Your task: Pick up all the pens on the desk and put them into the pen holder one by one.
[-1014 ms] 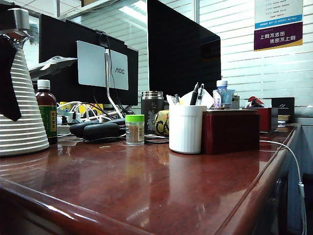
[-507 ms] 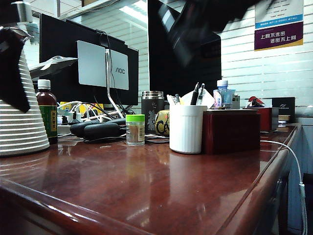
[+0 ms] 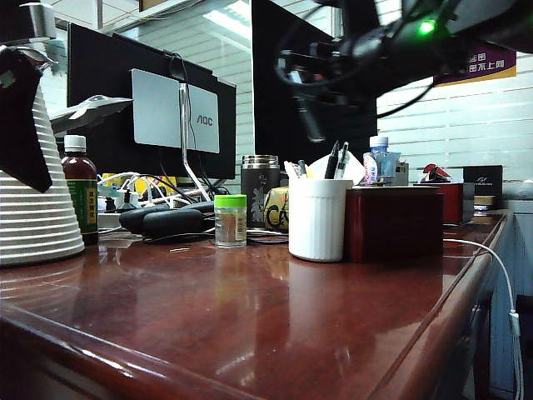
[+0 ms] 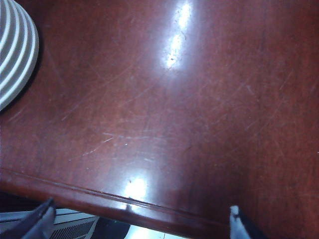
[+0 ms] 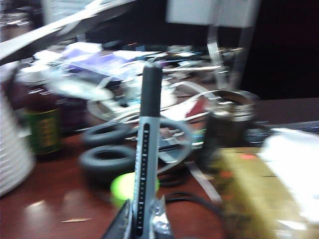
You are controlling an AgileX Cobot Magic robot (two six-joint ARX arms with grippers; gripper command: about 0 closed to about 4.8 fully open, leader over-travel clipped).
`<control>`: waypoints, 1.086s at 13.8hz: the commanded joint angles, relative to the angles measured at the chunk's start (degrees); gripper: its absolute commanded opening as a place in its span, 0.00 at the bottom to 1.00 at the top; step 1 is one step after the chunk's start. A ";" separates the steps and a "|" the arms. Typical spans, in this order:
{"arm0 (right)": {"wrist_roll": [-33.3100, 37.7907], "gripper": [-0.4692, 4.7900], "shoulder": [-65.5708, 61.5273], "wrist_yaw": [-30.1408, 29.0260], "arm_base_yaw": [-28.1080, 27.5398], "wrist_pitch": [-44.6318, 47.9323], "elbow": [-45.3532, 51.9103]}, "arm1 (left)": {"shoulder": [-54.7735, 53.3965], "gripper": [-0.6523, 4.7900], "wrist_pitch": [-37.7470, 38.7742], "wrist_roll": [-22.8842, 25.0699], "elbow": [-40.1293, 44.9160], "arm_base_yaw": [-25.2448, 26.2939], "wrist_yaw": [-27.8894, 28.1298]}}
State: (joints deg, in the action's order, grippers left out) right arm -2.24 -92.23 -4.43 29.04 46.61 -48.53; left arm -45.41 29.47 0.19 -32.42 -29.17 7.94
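Note:
My right gripper [image 3: 293, 73] hangs high over the desk [image 3: 250, 317], up and a little left of the white ribbed pen holder [image 3: 315, 221]. It is shut on a dark grey pen [image 3: 306, 112] with a printed band, which slants downward toward the holder. In the right wrist view the pen [image 5: 147, 149] sticks out from between the fingers of the right gripper [image 5: 143, 224]. Other pens [image 3: 336, 158] stand in the holder. My left gripper [image 4: 139, 221] is open with nothing in it, over the desk's rounded edge [image 4: 164, 211].
A dark-red wooden box [image 3: 391, 223] touches the holder's right side. Left of the holder stand a steel-rimmed tumbler [image 3: 259, 187], a green-lidded jar [image 3: 230, 220] and a brown bottle [image 3: 80, 196]. A white ribbed cone [image 3: 33, 208] stands at left. A white cable [image 3: 500, 267] hangs off the right edge.
The right arm has swung into the exterior view from the top right with the pen and now hangs above the holder. The pens in the holder have not moved.

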 commanded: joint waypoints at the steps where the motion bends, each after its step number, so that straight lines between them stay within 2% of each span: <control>1: -0.35 0.09 -0.39 0.31 -0.87 1.20 -0.31 | -0.02 1.00 -0.31 -0.17 -0.17 0.02 -0.15; 7: -0.35 0.09 -2.54 -0.15 -0.87 1.05 -0.68 | -0.02 1.00 -0.37 -0.17 -0.17 0.02 -0.04; 8: -0.39 0.09 -2.54 1.99 -0.87 1.11 -0.68 | -0.02 1.00 -0.37 -0.17 -0.17 0.02 -0.04; 9: -0.44 0.13 -2.54 1.97 -0.87 1.03 -0.68 | -0.02 1.00 -0.37 -0.17 -0.17 0.02 -0.04; 10: -0.81 0.31 -2.54 1.97 -0.87 0.04 -0.68 | -0.02 1.00 -0.37 -0.17 -0.17 0.02 -0.04; 13: -1.01 0.31 -2.01 1.95 -0.87 1.33 -0.70 | -0.04 1.00 -0.39 -0.17 -0.17 0.02 -0.04; 15: -0.98 0.31 7.02 1.95 -0.48 -3.06 -0.74 | -0.02 1.00 -0.98 -0.17 -0.20 0.02 -0.07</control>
State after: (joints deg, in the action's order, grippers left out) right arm -3.05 -88.66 -2.59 28.34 43.42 -48.73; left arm -45.52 29.43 0.19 -32.42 -29.17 7.97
